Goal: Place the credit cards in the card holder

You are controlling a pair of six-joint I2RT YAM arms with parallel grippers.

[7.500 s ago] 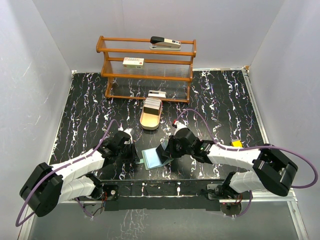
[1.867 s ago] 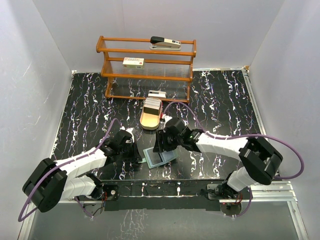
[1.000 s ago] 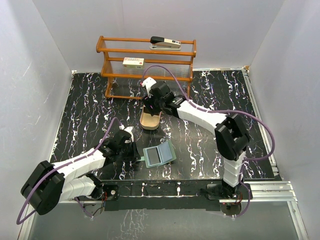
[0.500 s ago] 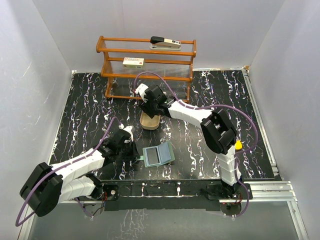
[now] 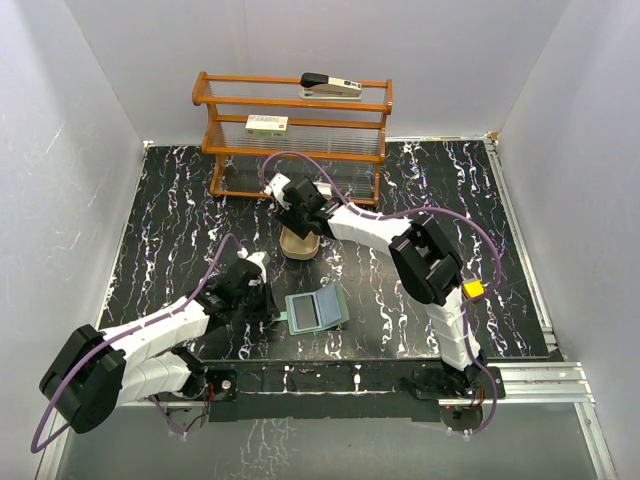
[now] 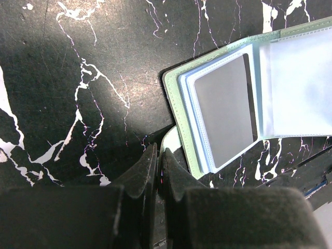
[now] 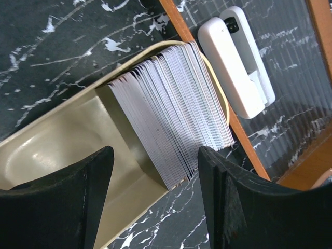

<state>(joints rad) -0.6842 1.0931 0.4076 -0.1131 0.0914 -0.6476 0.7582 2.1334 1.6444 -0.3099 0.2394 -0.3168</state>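
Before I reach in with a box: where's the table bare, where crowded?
Bare table: left, between rack and left gripper; right, beyond the right arm. Crowded: centre, around tray, right gripper and card holder.

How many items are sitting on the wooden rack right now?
3: a stapler on the wooden rack's top shelf, a labelled box on the middle, a white device on the bottom; the right arm may hide more.

No writing can be read in any view. The white box (image 5: 267, 123) on the middle shelf of the wooden rack (image 5: 230, 101) at the far side carries a coloured label, too small to make out. Any print on the stapler (image 5: 331, 84) on the top shelf is equally illegible. The credit cards (image 7: 176, 114) show only their edges
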